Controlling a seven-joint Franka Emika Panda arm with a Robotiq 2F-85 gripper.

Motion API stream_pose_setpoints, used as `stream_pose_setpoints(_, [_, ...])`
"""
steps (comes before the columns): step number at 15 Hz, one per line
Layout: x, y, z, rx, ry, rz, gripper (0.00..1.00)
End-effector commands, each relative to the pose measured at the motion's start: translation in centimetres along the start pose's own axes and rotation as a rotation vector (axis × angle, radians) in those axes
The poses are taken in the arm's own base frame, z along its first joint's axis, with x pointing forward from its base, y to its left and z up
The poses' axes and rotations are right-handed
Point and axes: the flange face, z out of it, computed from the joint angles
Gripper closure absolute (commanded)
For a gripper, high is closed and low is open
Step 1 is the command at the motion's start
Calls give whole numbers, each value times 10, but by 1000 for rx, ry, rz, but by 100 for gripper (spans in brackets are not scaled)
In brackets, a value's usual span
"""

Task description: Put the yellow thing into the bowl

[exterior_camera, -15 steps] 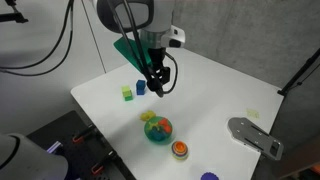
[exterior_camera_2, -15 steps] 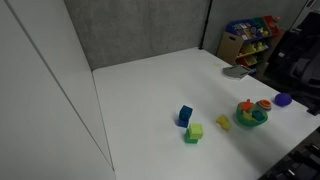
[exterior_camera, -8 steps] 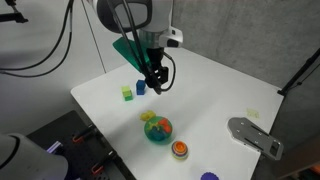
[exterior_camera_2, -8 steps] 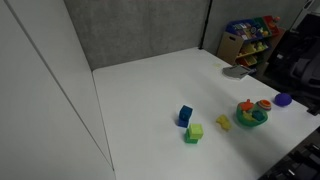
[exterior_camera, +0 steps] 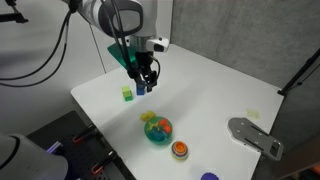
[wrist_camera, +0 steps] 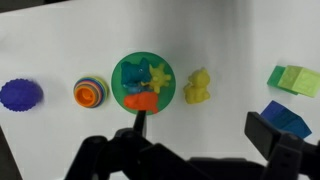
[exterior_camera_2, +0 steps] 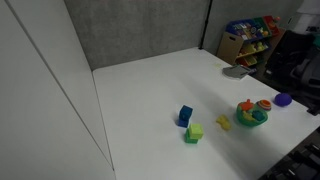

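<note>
The yellow thing (wrist_camera: pixel 197 86), a small lumpy figure, lies on the white table just beside the teal-green bowl (wrist_camera: pixel 122 72), which holds a yellow star and an orange piece. Both also show in an exterior view: the yellow thing (exterior_camera_2: pixel 223 122) and the bowl (exterior_camera_2: pixel 251 116). My gripper (wrist_camera: pixel 205 128) is open and empty, hovering above the table with the yellow thing between and ahead of its fingers. In an exterior view the gripper (exterior_camera: pixel 145 78) hangs over the cubes, away from the bowl (exterior_camera: pixel 157 130).
A blue cube (wrist_camera: pixel 288 117) and a green cube (wrist_camera: pixel 292 79) lie past the yellow thing. An orange striped round thing (wrist_camera: pixel 91 91) and a purple ball (wrist_camera: pixel 20 94) lie beyond the bowl. A grey flat object (exterior_camera: pixel 255 135) sits near the table edge.
The gripper has moved a little sideways and down. The objects have not moved.
</note>
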Motion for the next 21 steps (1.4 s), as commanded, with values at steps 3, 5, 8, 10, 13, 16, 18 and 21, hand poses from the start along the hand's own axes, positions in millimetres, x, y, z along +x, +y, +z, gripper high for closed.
stream_pose_setpoints(3, [-9,-12,53,-13,-41,55,0])
stream_pose_setpoints(5, [-14,-14,76,-11,-49,66,0])
stream_pose_setpoints(8, [-19,-20,113,-5,-64,82,0])
stream_pose_setpoints(10, [-21,-27,138,0,-74,81,0])
stream_pose_setpoints(13, [-18,-38,171,7,-79,67,0])
stream_pose_setpoints(16, [-12,-51,201,4,-75,45,0])
stream_pose_setpoints(18, [-9,-60,219,3,-72,27,0])
stream_pose_setpoints(21, [0,-72,245,-6,-79,12,0])
